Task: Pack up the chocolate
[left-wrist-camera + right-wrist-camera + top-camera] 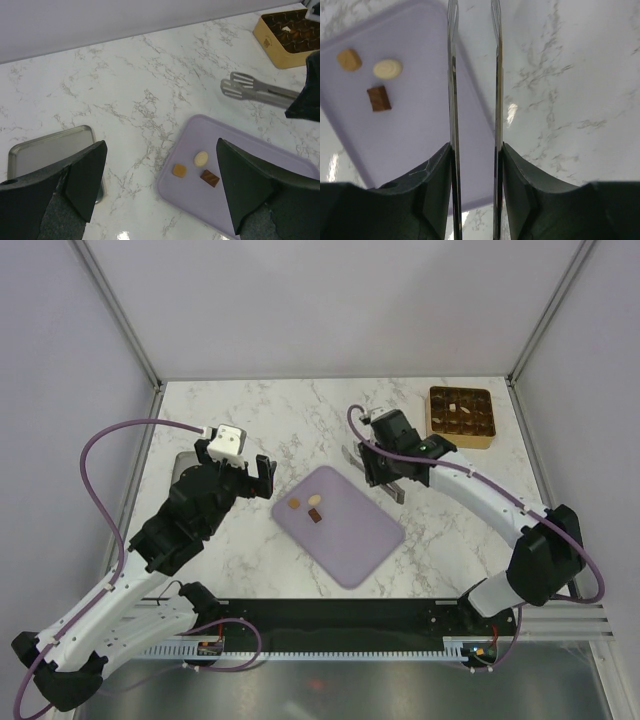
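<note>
Three chocolate pieces lie on the lilac mat [345, 535]: a tan one [293, 506], a cream one [315, 500] and a dark brown one [313, 516]. They show in the left wrist view as tan [179, 170], cream [201, 158], brown [210, 178], and in the right wrist view as tan [349, 59], cream [387, 69], brown [379, 98]. My right gripper [388, 475] is shut on metal tongs [452, 75], held above the mat's right edge; the tong arms stand apart with nothing between them. My left gripper [160, 150] is open and empty, left of the mat.
A gold grid tray [461, 442] with several chocolates in it stands at the back right, also in the left wrist view [277, 52]. A steel tray [50, 147] lies at the left, partly under my left arm. The mat [415, 130] lies at an angle mid-table.
</note>
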Robot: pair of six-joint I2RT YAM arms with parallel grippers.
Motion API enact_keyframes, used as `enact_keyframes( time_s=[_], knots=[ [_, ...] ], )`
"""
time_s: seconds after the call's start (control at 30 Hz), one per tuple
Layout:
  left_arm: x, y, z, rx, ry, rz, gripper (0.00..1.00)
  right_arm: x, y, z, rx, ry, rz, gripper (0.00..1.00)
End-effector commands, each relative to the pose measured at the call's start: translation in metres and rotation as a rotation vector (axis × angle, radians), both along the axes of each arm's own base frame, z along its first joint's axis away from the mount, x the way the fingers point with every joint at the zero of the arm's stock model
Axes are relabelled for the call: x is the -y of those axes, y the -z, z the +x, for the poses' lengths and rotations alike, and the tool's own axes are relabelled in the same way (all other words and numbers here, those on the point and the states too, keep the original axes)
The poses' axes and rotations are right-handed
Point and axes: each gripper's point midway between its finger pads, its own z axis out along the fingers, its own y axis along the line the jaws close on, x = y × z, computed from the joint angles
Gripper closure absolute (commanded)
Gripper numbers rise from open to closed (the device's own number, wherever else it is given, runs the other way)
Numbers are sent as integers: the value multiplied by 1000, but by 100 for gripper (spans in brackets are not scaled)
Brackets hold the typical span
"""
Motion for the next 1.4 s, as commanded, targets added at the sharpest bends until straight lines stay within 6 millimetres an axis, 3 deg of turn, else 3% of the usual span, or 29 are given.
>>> enact_keyframes(
  time_s=[0.0, 0.23, 0.33, 0.47, 0.83, 1.37],
  knots=[
    [-4, -9, 4, 48, -19, 16, 2, -26, -9, -27, 34, -124, 57, 51],
    [-5, -7, 5, 44, -28, 21, 2, -70, -9, -93, 6, -277, 130, 50],
    [-6, -7, 4, 46, -30, 20, 2, -75, -2, -110, -3, -292, 113, 49],
    [-6, -6, 5, 44, -33, 24, 2, -74, 8, -118, -12, -280, 89, 48],
    [-6, -6, 5, 44, -34, 24, 2, -98, 35, -144, -57, -326, 40, 48],
    [-7, -7, 5, 47, -35, 24, 3, -98, 64, -149, -46, -327, -107, 48]
  ],
)
